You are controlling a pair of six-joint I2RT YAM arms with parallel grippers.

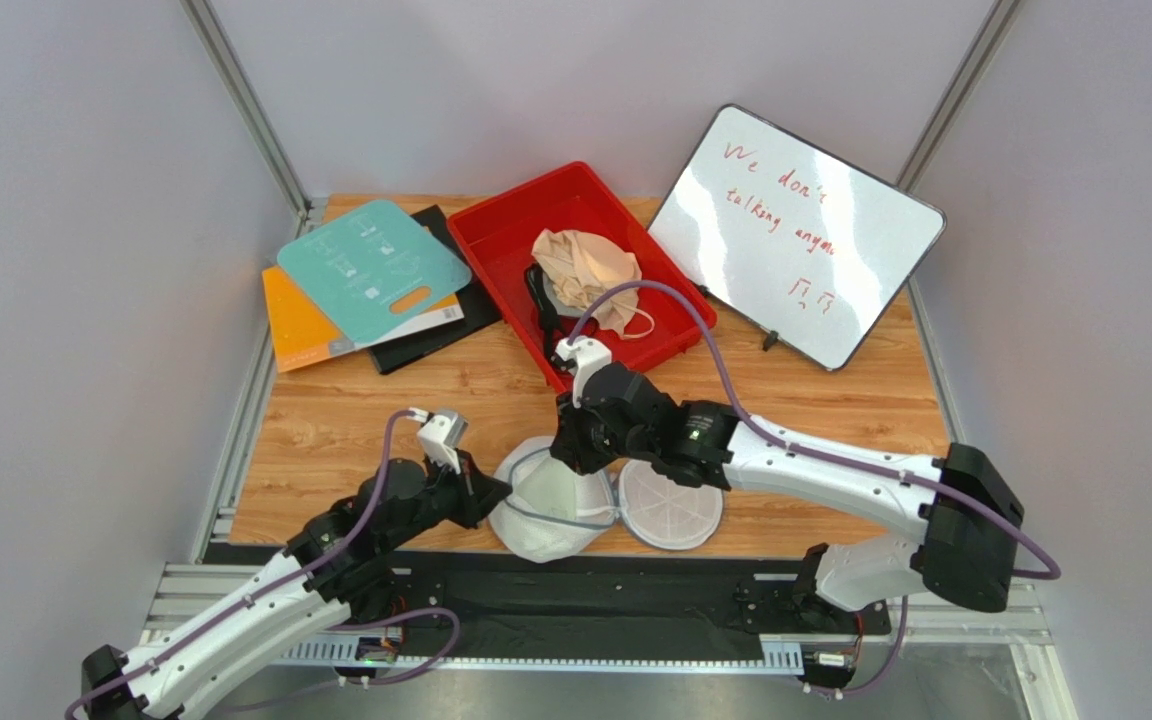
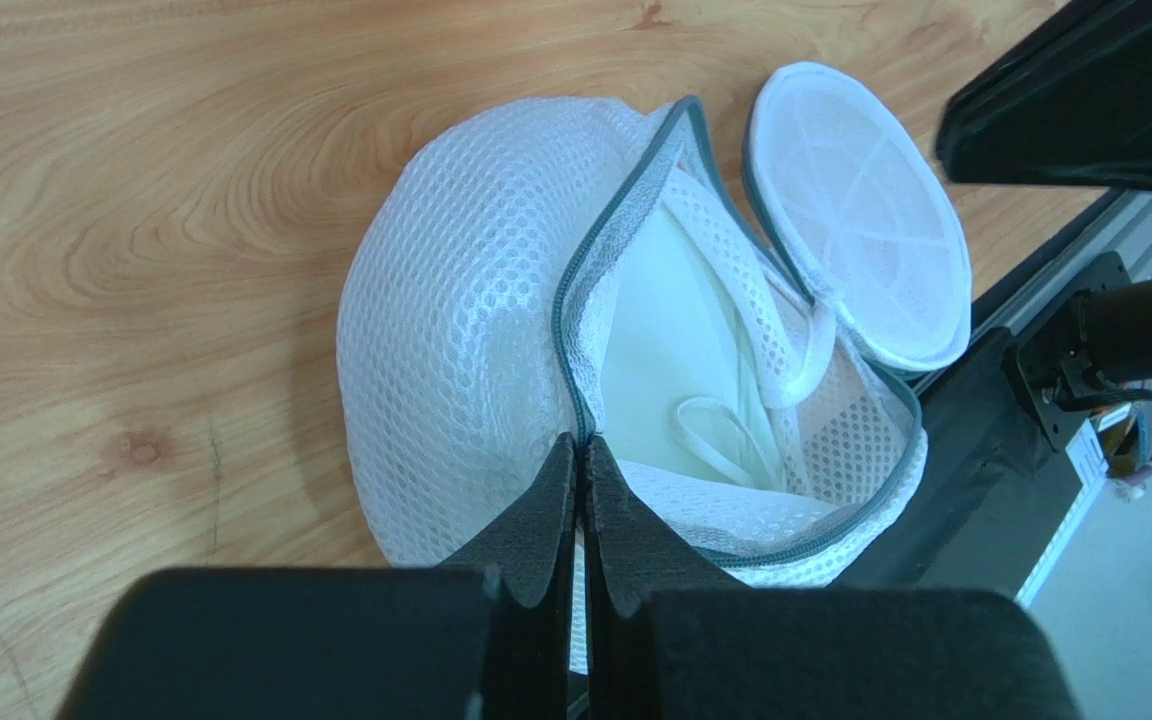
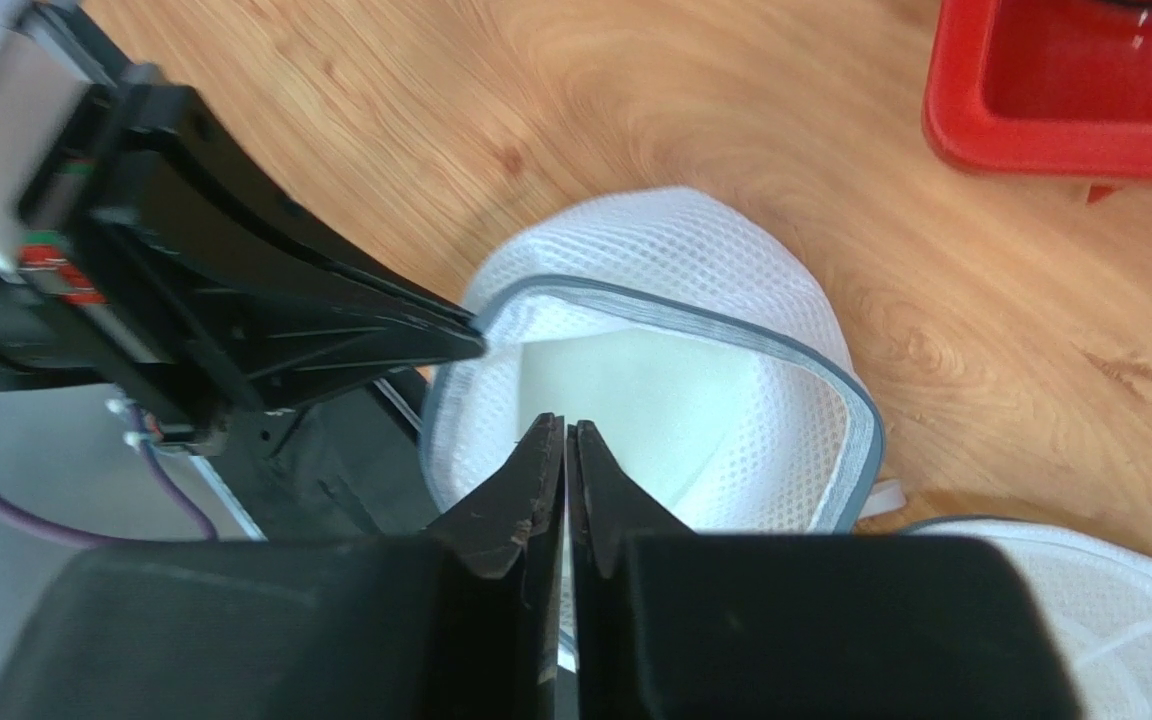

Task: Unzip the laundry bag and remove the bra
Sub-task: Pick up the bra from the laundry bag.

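Whiteboard (image 1: 796, 233) upper right reads "We don't talking anymo…"; left gripper (image 2: 582, 447), low from lower left, clamped on bag (image 2: 462, 330) rim; right gripper (image 3: 567, 432) pointed down at bag mouth, jaws together.

We note the laundry bag (image 2: 447, 345) as white open-mesh cloth with a grey woven zipper band. The table (image 2: 162, 180) shows smooth wood grain. The tray (image 3: 1048, 150) is glossy red plastic. The left gripper (image 2: 582, 450) looks matt black, possibly plastic.

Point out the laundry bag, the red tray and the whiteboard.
laundry bag (image 2: 447, 330), left wrist view, on its mesh dome.
red tray (image 1: 555, 203), top view, on its bare floor.
whiteboard (image 1: 793, 240), top view, on its white face.
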